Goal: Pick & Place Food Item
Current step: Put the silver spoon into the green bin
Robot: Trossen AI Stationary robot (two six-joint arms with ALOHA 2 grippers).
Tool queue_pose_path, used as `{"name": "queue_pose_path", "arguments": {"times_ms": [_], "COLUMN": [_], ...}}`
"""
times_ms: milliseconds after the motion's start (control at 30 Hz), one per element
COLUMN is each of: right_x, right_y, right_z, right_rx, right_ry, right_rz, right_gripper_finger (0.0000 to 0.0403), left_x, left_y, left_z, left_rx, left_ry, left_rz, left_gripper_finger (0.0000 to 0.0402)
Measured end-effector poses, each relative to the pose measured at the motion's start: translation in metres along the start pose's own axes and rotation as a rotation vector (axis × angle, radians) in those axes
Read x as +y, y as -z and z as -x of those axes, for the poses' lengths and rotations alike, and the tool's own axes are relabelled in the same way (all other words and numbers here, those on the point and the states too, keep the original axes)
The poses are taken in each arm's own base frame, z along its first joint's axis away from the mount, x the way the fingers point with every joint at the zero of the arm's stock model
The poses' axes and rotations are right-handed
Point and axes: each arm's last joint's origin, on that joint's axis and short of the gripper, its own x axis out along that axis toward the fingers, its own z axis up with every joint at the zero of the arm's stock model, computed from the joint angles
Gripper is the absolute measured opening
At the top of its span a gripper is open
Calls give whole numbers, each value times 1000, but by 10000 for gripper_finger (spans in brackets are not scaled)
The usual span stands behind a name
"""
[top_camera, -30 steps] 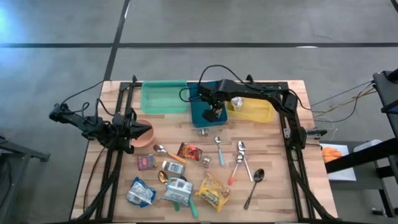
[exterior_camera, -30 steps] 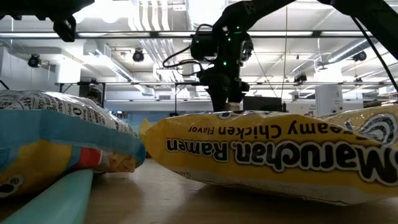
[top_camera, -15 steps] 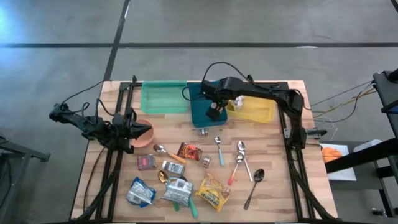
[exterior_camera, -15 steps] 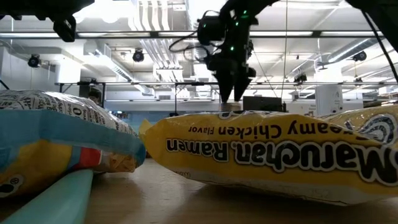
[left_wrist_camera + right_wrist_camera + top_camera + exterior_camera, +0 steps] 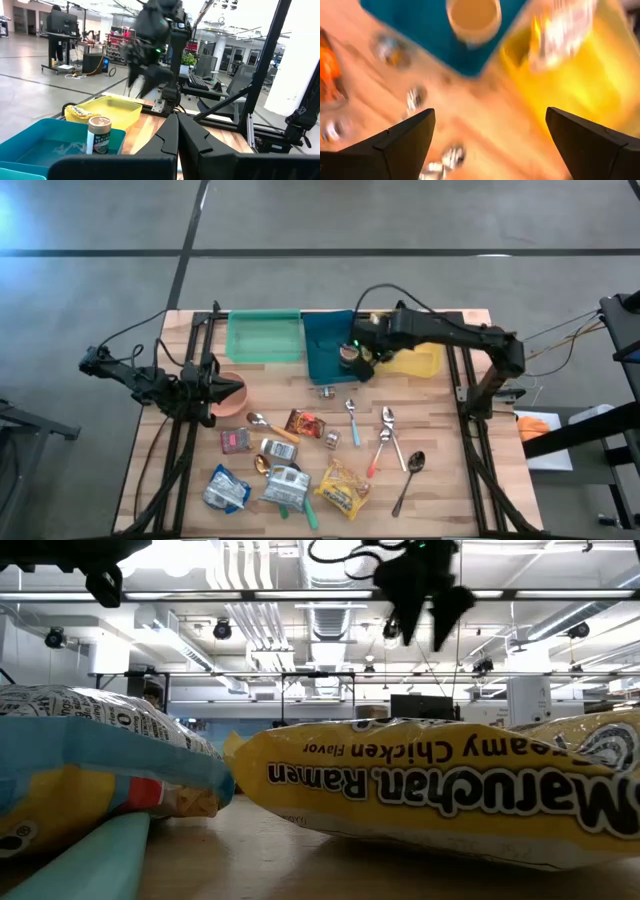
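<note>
Right gripper (image 5: 362, 360): fingers spread wide, nothing between them; raised above the table at the seam between the blue bin and the yellow bin.
Right gripper, low view (image 5: 425, 615): hangs high over the table, both fingers splayed apart and pointing down.
Left gripper (image 5: 238, 389): fingers pressed together, empty; parked at the table's left edge, tips over the pink bowl (image 5: 228, 395).
Can (image 5: 347, 353): the placed food item; stands upright inside the blue bin (image 5: 322, 350), near the wall shared with the yellow bin, just beside the right gripper.
Can, left wrist view (image 5: 99, 135): upright, tan lid on top, clear of the right gripper above it.
Yellow bin (image 5: 424, 360): right of the blue bin, touching it; holds a pale packet, seen as a blur in the right wrist view.
Green bin (image 5: 264, 338): left of the blue bin, touching it.
Ramen packet (image 5: 343, 487): yellow, lies flat near the front edge, among other packets.
Spoons (image 5: 388, 442): several, loose on the wood, front right of centre.
</note>
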Motion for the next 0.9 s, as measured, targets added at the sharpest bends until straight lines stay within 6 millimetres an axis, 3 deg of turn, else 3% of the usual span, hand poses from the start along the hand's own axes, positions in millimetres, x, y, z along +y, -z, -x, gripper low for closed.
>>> {"name": "queue_pose_path", "arguments": {"times_ms": [500,700,900], "right_x": [50,61,73], "right_y": [129,161,176], "right_z": [-22,-45,-65], "right_rx": [91,93,71], "right_ry": [131,109,-6], "right_rz": [-99,-150,-162], "right_gripper_finger": [375,375,375], "left_x": [0,0,0], "left_y": [2,2,1], "left_z": [0,0,0], "left_rx": [13,13,11], "left_ry": [-1,-1,-1], "left_rz": [-27,-27,-25], "left_gripper_finger": [2,2,2]}}
